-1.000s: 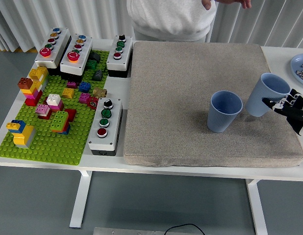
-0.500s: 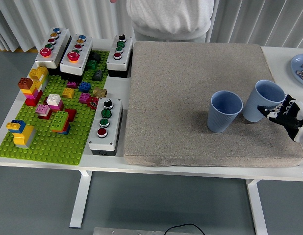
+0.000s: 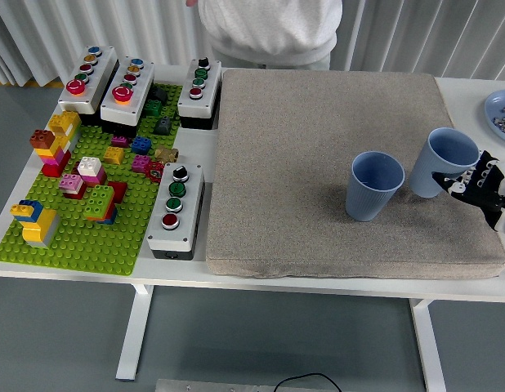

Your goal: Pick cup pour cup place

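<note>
Over at the right edge, the right hand (image 3: pixel 480 184) comes in low, its black and white fingers (image 3: pixel 458 181) curled around the side of a blue ribbed cup (image 3: pixel 442 162), which it grasps. That cup leans toward the hand, its mouth tipped up and to the right, its base apparently just off the grey mat (image 3: pixel 318 139), though contact cannot be told for sure. Just left of the hand's cup, close but apart from it, a second blue cup (image 3: pixel 373 184) stands upright on the mat with its mouth open upward. Beyond the hand, at the table's far right corner, a blue plate (image 3: pixel 495 107) holds small bits too tiny to make out. Far to the hand's left lie a green brick baseplate (image 3: pixel 73 237) with coloured blocks and several button boxes (image 3: pixel 174 208). A person in a white top (image 3: pixel 269 28) stands at the far side.
</note>
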